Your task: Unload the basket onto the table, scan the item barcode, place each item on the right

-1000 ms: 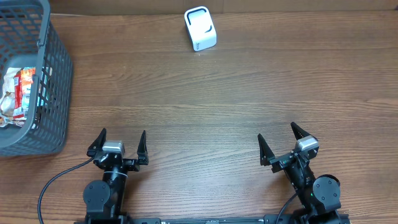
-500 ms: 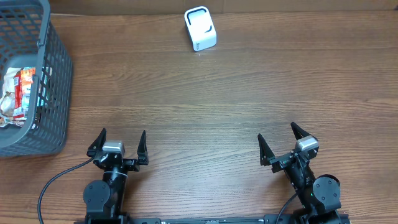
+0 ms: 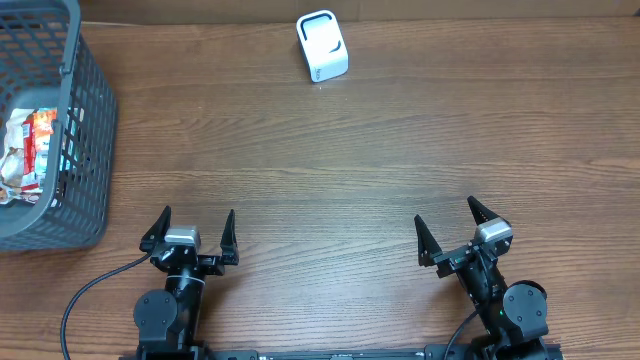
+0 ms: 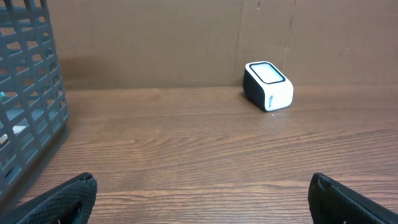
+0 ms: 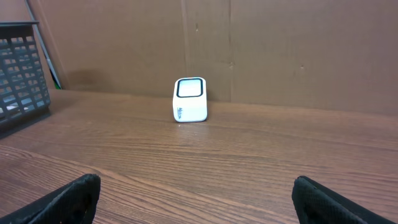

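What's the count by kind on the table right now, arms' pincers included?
Grey mesh basket: 1
White barcode scanner: 1
Snack packets in the basket: at least 1; the heap is too jumbled to split
Pincers: 2, the left pincer and the right pincer, both open and empty
Total: at least 5

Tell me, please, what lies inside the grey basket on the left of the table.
Inside the basket lie crumpled snack packets, red and white on top. Anything beneath them is covered, and the basket's left part runs out of the overhead view, so a full count is not possible.
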`<action>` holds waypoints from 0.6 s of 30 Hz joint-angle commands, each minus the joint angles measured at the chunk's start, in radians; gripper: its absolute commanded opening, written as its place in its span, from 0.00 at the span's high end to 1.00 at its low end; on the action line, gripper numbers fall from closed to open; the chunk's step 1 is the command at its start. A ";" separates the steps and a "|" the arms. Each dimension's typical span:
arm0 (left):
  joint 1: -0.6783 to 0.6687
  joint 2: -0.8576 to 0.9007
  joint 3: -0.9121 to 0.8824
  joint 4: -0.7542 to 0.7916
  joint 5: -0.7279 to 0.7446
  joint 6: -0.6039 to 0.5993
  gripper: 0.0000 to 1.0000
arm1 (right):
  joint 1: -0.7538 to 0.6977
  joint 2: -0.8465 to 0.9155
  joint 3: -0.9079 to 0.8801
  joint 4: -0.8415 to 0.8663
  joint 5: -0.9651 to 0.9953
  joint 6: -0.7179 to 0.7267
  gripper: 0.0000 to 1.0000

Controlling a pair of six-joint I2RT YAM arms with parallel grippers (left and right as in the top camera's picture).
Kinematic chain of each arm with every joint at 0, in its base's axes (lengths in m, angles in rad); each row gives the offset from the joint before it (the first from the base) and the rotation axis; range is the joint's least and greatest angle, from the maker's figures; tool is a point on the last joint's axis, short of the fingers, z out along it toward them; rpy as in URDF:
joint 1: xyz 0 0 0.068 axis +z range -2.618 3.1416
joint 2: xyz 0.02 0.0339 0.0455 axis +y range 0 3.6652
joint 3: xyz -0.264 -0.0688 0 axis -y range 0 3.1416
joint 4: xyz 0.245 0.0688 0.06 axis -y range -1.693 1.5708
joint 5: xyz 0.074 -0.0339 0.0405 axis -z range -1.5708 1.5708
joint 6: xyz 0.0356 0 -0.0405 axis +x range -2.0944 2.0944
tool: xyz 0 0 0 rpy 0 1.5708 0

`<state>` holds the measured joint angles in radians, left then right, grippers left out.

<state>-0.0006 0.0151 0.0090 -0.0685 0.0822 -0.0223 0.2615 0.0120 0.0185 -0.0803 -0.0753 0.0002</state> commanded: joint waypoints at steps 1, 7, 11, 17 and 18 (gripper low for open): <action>-0.005 -0.010 -0.004 -0.003 -0.005 0.016 0.00 | -0.005 -0.009 -0.011 0.003 -0.005 0.004 0.00; -0.005 -0.010 -0.004 -0.003 -0.012 0.016 0.00 | -0.005 -0.009 -0.011 0.003 -0.005 0.004 0.00; -0.005 -0.010 -0.004 -0.003 -0.011 0.016 0.00 | -0.005 -0.009 -0.011 0.003 -0.005 0.004 0.00; -0.005 -0.010 -0.004 -0.003 -0.011 0.016 0.00 | -0.005 -0.009 -0.011 0.003 -0.005 0.004 0.00; -0.005 -0.010 -0.004 -0.003 -0.011 0.016 0.00 | -0.005 -0.009 -0.011 0.003 -0.005 0.004 0.00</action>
<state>-0.0006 0.0151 0.0090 -0.0689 0.0784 -0.0219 0.2615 0.0120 0.0185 -0.0803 -0.0753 0.0006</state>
